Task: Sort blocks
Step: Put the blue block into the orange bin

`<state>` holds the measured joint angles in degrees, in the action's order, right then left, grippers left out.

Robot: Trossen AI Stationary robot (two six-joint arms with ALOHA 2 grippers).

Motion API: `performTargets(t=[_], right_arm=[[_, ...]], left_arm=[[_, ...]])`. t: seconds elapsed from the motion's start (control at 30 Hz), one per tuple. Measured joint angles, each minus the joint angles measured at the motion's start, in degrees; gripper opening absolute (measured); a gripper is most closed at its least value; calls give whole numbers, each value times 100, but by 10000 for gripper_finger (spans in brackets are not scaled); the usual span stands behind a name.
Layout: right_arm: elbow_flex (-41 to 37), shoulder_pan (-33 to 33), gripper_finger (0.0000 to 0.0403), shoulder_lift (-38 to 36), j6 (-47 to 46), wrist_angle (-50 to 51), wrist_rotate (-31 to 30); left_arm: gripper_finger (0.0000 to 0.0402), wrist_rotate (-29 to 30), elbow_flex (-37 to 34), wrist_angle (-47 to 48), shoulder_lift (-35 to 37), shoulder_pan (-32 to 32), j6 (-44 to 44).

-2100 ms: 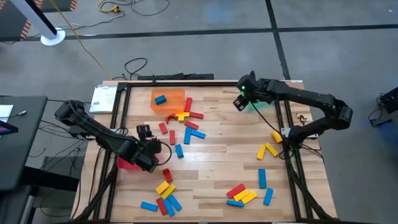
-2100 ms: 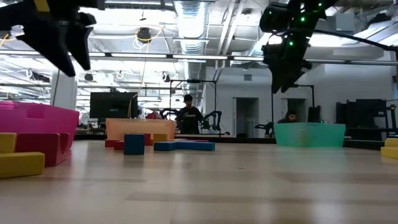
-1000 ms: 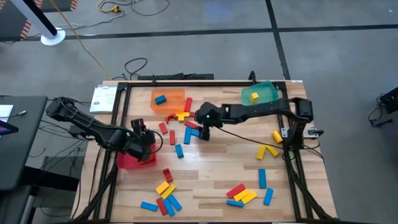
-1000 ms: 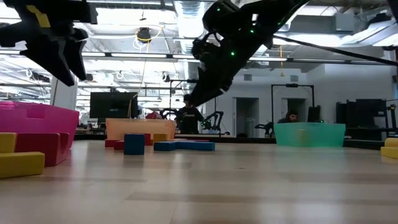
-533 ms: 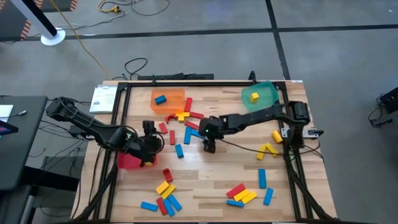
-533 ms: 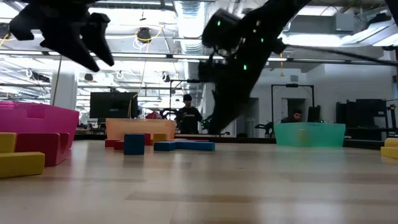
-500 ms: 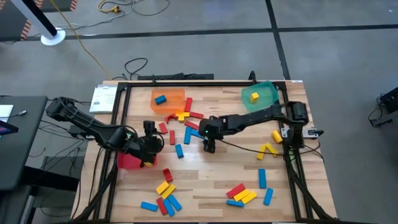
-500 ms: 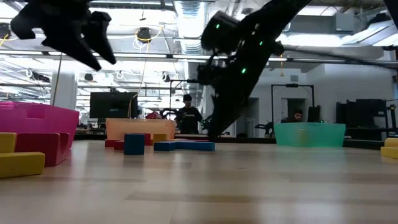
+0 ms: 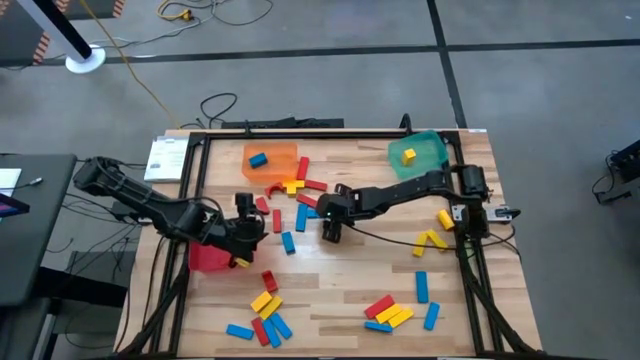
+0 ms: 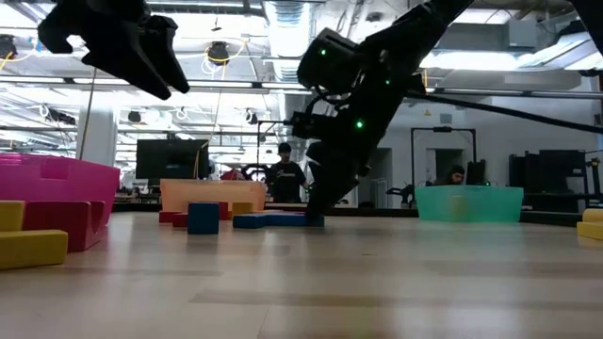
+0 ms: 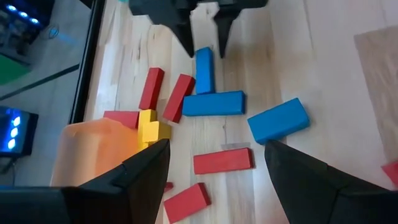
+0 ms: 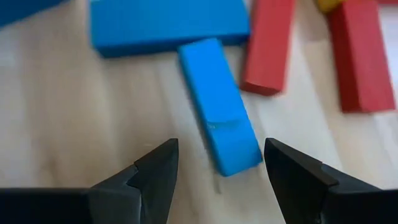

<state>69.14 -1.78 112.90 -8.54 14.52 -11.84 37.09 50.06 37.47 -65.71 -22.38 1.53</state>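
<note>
Blue, red and yellow blocks lie scattered over the wooden table (image 9: 350, 270). The right gripper (image 9: 331, 229) is low over the middle of the table, fingers spread wide and holding nothing. In its wrist view a blue block (image 12: 220, 106) lies just in front of the open fingers, its far end touching a second blue block (image 12: 168, 23) that lies across it; a red block (image 12: 269, 43) is just beside it. The wood at the near end of the block is bare.

The left gripper (image 9: 250, 234) hangs above the table near the red bin (image 9: 208, 260), also wide open and empty. The orange bin (image 9: 270, 160) and the green bin (image 9: 418, 152) stand at the far edge.
</note>
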Motion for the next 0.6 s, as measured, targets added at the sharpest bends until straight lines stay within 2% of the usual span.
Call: performTargets(t=[0.2, 0.33, 0.6], right_arm=[[25, -12, 240, 327, 297, -201, 15], [33, -52, 221, 469, 155, -219, 120], [4, 150, 119, 197, -2, -37, 103]], left_arm=[[259, -228, -2, -274, 0, 273, -175], [259, -312, -4, -247, 0, 440, -195], [259, -423, -4, -177, 0, 643, -217]])
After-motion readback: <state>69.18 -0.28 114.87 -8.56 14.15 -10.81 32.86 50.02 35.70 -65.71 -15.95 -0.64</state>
